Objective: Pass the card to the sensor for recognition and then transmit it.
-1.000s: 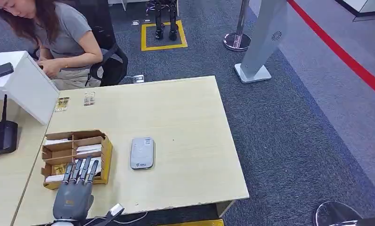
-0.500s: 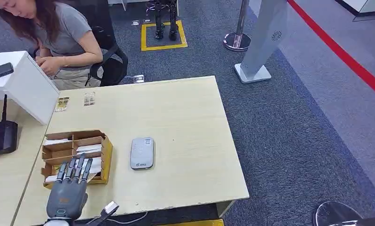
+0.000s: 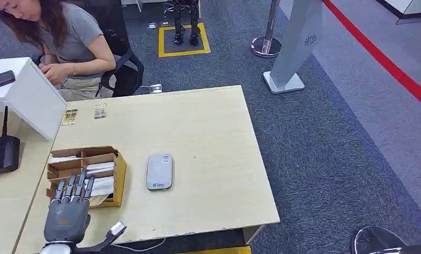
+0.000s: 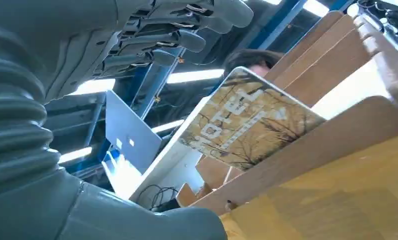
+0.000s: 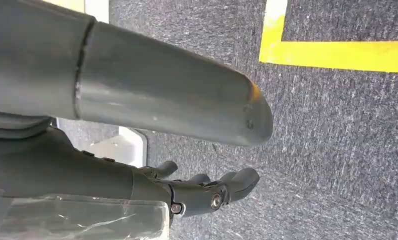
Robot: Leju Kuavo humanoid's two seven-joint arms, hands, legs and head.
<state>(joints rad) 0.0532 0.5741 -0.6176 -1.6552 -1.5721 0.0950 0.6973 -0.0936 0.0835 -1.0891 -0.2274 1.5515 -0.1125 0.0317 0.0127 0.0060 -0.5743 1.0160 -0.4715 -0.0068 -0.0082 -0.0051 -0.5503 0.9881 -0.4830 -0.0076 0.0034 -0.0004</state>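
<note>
A brown cardboard box with several compartments of cards stands at the table's front left. A patterned yellowish card leans in its nearest compartment; the left wrist view shows this card tilted against the box wall. My left hand hovers at the box's near-left corner, fingers straight and apart, holding nothing. The grey card sensor lies flat to the right of the box. My right hand hangs above the carpet, empty, fingers loosely bent.
A person sits at the table's far left behind a white partition. A black router is on the left desk. Two small packets lie at the far-left table edge. A stanchion and a grey stand are on the floor.
My left hand has shifted slightly left, still over the box's nearest compartment. The sensor and box have not moved.
</note>
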